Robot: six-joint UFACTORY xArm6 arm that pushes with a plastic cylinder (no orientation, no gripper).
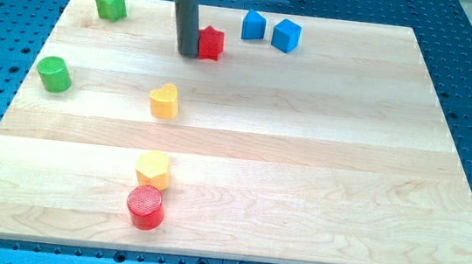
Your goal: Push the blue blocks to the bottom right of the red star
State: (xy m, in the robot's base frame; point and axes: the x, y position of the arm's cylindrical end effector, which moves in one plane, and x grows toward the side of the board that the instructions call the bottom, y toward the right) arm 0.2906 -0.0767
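Observation:
The red star lies near the view's top, left of centre. Two blue blocks sit to its right near the top edge: a blue triangular block and a blue cube, close together but apart. My tip stands just left of the red star, touching or almost touching it. The rod rises from there to the view's top.
A green star is at the top left and a green cylinder at the left. A yellow heart is left of centre. A yellow hexagon and a red cylinder sit near the bottom. The wooden board lies on a blue perforated table.

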